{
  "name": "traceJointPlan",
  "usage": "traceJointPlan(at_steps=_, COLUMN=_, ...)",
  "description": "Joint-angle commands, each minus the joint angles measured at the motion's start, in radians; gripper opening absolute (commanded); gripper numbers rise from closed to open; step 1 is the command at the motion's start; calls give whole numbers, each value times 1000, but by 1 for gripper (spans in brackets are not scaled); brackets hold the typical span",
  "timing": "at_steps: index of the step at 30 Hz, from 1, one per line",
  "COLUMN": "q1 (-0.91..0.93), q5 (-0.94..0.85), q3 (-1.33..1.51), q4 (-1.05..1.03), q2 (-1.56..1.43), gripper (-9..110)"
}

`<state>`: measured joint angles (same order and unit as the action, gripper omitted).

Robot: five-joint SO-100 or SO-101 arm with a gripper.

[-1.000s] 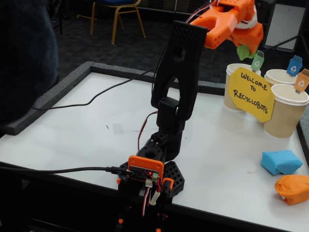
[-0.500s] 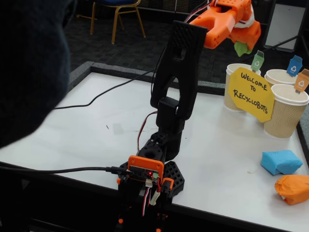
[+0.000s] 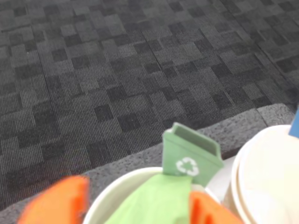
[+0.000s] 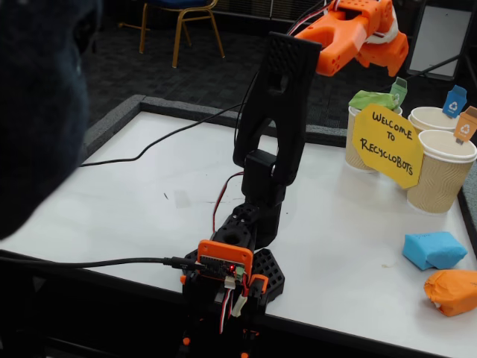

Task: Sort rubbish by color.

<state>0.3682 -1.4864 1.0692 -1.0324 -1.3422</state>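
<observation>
Green lump (image 4: 374, 99) tops recycling-tagged cup (image 3: 117, 193); hand (image 4: 387, 63) apparently open; sign (image 4: 387, 145) reads "Welcome to Recyclobots".

Fixed view: arm base (image 4: 237, 272) at table (image 4: 134, 194) near edge, centre. Gripper (image 4: 384, 63) up high, right, just above cup with tag (image 4: 360, 134). One lump (image 4: 373, 99) in that cup's mouth, below the fingertips, apart from them. Two more cups (image 4: 443, 175) to its right, sign (image 4: 387, 144) in front of all three. Two other lumps (image 4: 434, 249) (image 4: 452, 291) on table at right edge, nearer camera, one behind the other. Wrist view: lump (image 3: 154, 200) in cup (image 3: 107, 196), tag (image 3: 190, 155) at far rim, next cup (image 3: 268, 172) right of it.
</observation>
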Motion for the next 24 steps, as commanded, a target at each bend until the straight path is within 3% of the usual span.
traceJointPlan(at_steps=1, q1=34, q5=-17, q3=-44, q4=-2, q2=-72, gripper=0)
traceJointPlan(at_steps=11, q1=64, q5=-14, q3=8, q4=-100, q2=-302, gripper=0)
traceJointPlan(at_steps=24, q1=57, q5=64, q3=383, q4=-394, q2=-937, gripper=0)
